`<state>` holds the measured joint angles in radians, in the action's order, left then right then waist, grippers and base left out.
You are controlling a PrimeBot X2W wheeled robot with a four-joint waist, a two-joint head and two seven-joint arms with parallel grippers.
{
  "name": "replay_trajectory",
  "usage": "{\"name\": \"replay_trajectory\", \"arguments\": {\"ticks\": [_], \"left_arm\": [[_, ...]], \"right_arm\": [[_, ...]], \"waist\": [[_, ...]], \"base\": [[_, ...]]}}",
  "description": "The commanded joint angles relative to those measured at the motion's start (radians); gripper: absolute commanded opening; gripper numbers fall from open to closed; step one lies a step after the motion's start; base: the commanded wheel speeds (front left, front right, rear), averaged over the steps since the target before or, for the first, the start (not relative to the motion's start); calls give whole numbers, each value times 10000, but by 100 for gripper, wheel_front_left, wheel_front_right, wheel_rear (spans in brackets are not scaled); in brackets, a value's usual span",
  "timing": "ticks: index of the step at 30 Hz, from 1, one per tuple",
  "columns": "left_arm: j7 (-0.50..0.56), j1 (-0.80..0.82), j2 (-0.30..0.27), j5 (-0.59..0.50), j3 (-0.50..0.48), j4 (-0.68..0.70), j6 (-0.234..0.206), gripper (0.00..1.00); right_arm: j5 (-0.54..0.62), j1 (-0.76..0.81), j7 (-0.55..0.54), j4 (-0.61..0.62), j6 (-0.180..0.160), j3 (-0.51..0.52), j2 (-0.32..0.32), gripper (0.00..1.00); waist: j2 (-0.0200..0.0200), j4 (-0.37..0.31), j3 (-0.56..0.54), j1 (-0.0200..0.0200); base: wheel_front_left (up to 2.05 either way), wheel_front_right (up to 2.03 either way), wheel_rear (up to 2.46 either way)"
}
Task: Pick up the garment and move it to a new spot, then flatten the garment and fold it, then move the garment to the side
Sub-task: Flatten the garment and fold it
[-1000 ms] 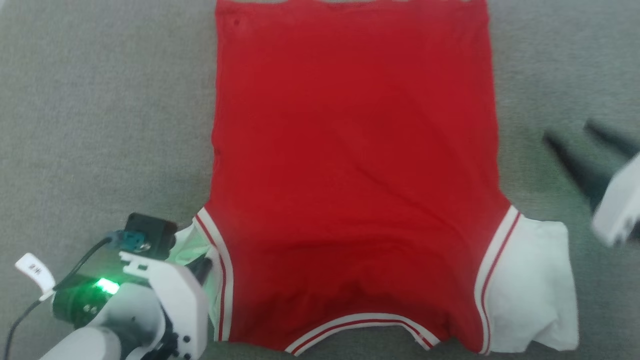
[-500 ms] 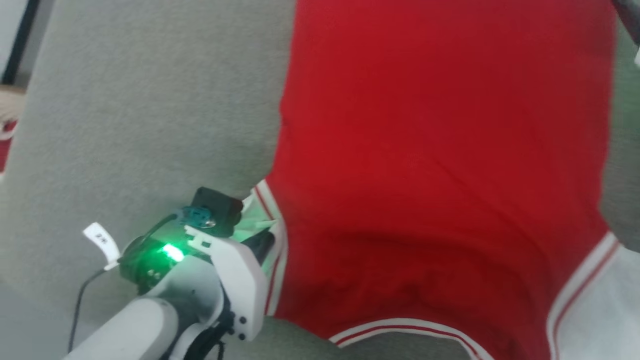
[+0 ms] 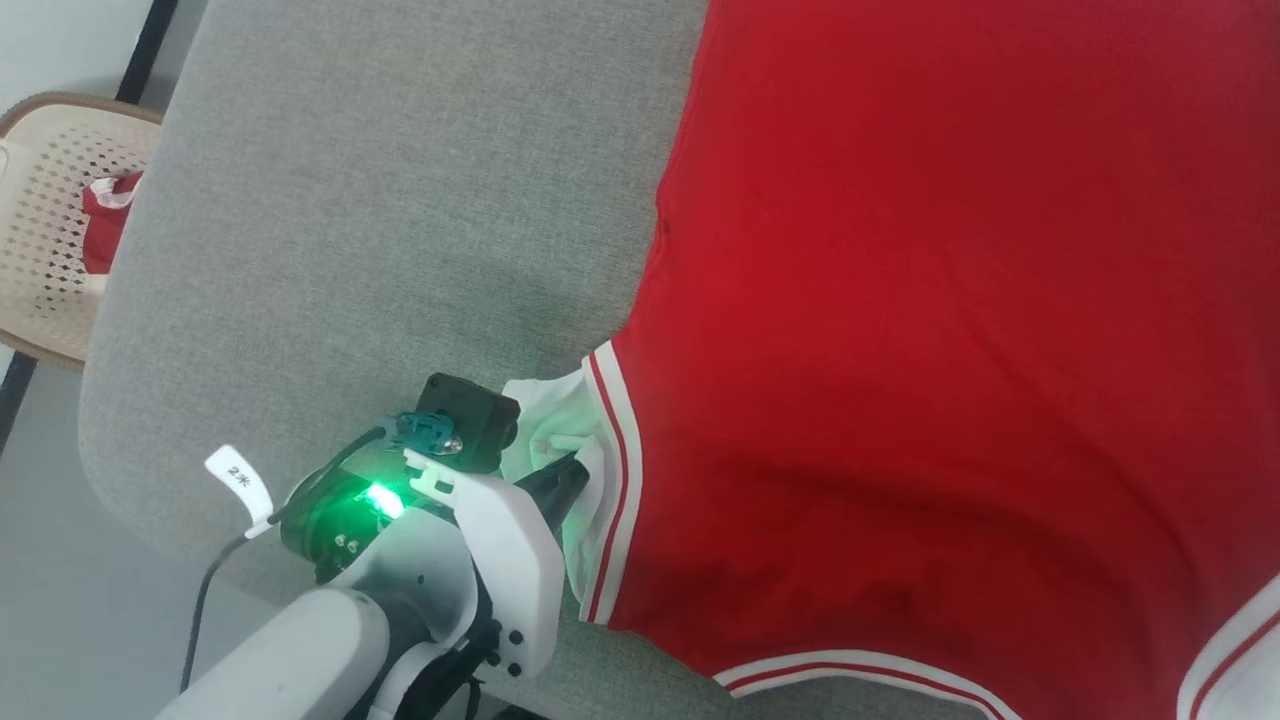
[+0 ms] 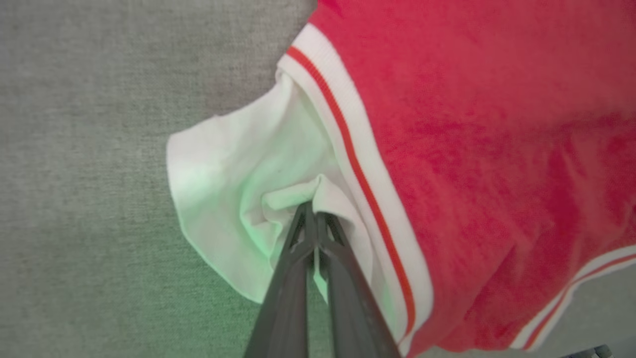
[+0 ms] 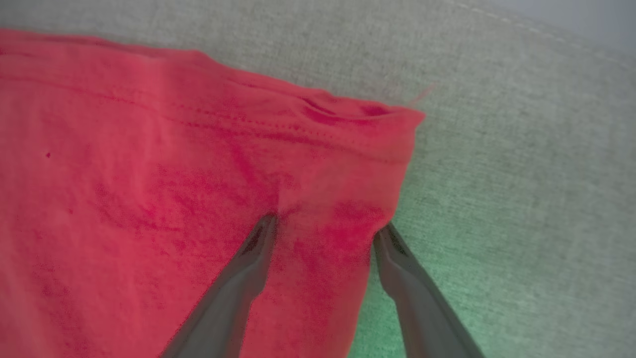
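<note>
Garment spread on grey surface.
L gripper clamped on white sleeve, near left; R gripper fingers wide apart over hem corner, gripping nothing.

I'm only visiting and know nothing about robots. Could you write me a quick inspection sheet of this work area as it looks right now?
Surface: grey cloth-covered table, smooth.
Job's things: red garment spread flat, plain red side up; its white sleeve is bunched.
Clutter: nothing seen.
Grippers: left tool shut on the white sleeve; right tool open, fingers straddling a corner of the garment's hem.
Cables: black cable with a white tag at the left wrist.
Surroundings: beige perforated basket holding a red-and-white cloth; pale floor.
</note>
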<state>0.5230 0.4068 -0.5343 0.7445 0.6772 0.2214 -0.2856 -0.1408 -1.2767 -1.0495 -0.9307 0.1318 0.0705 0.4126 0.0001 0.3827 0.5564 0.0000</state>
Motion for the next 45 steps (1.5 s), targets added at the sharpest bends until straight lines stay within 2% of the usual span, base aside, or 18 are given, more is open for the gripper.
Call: {"name": "replay_trajectory", "arguments": {"ticks": [1, 6, 11, 16, 21, 24, 28, 33, 37, 41, 42, 43, 45], "left_arm": [[-47, -117, -6, 46, -27, -79, -18, 0], [-136, -122, -124, 108, -163, -167, -38, 0], [-134, -232, -436, 177, -425, -142, -170, 0], [-15, -393, -896, 209, -690, -36, -341, 0], [119, -552, -1315, 207, -905, 57, -517, 0], [185, -609, -1504, 266, -1021, 152, -598, 0], [240, -733, -1687, 302, -1118, 270, -668, 0], [251, -736, -1719, 333, -1124, 349, -702, 0], [203, -707, -1698, 330, -1093, 282, -660, 0], [117, -617, -1640, 363, -1084, 160, -548, 0], [99, -603, -1621, 365, -1085, 114, -523, 0], [82, -603, -1623, 370, -1079, 76, -527, 0], [54, -611, -1634, 378, -1077, 24, -509, 0]], "right_arm": [[173, 1232, -523, -858, -21, -167, -71, 0], [80, 1145, 89, -393, -23, -412, -64, 0], [-929, 1664, 110, 503, -14, -1585, -266, 0], [-2569, 2828, -197, 2306, -17, -2790, 156, 0], [-3930, 4391, -387, 4635, -20, -3115, 819, 0], [-4502, 5539, -540, 6078, -20, -2690, 1112, 0], [-4708, 7267, -674, 7953, -18, -1845, 1101, 0], [-4503, 9622, -637, 9661, -20, -542, 346, 0], [-4047, 10946, -302, 10152, -18, 46, -493, 0], [-3656, 11287, 678, 9674, -20, 254, -1109, 0], [-3566, 11259, 927, 9511, -22, 250, -1178, 37], [-3479, 11222, 1169, 9380, -23, 199, -1199, 98], [-3452, 11204, 1320, 9270, -25, 174, -1246, 100]], "waist": [[-1, -52, -26, 0], [-1, -384, -246, 0], [-1, -1041, -689, 0], [-1, -1808, -1099, 0], [-1, -2462, -1413, 0], [-1, -2804, -1564, 0], [-1, -3119, -1699, 0], [-1, -3285, -1759, 0], [-1, -3357, -1736, 0], [-1, -3398, -1718, 0], [-1, -3402, -1728, 0], [-1, -3401, -1742, 0], [-1, -3407, -1758, 0]], "base": [[0, 0, 0], [0, 0, 0], [0, 0, 0], [0, 0, 0], [0, 0, 0], [0, 0, 0], [0, 0, 0], [0, 0, 0], [0, 0, 0], [0, 0, 0], [0, 0, 0], [0, 0, 0], [0, 0, 0]]}}
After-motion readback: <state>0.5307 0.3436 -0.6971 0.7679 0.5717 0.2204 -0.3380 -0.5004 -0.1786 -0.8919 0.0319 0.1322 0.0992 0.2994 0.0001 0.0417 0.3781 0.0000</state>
